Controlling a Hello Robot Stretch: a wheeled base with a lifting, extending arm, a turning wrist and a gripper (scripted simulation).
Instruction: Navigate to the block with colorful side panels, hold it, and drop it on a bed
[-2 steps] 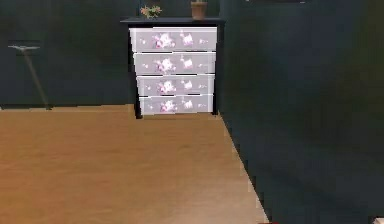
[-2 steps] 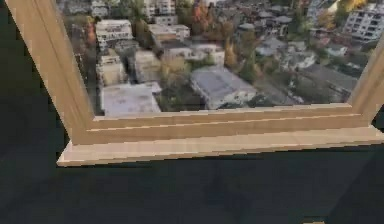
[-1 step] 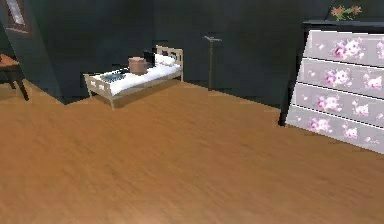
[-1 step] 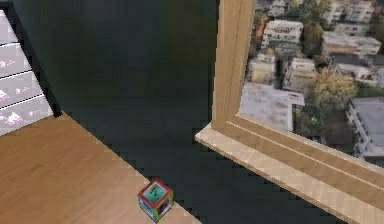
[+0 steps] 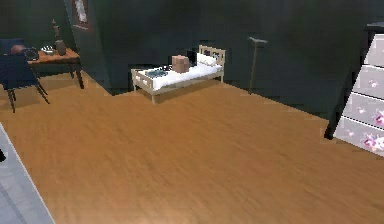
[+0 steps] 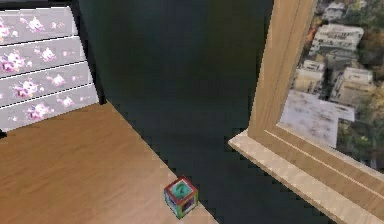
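A small block with colourful side panels (image 6: 181, 195) sits on the wooden floor near the base of a dark wall, toward the bottom middle of the arm side view. A bed (image 5: 178, 71) with a pale wooden frame and a white pillow stands against the far dark wall in the forward view. A brown box (image 5: 180, 63) rests on the bed's mattress, beside a dark flat item (image 5: 158, 72).
A desk (image 5: 60, 60) with small objects and a dark chair (image 5: 18, 72) stand at the forward view's left. A white dresser with pink patterns (image 5: 365, 95) (image 6: 45, 65) is at its right. A floor lamp (image 5: 253, 62) stands by the bed. A window (image 6: 320, 90) flanks the block. Open wooden floor (image 5: 190, 150) lies ahead.
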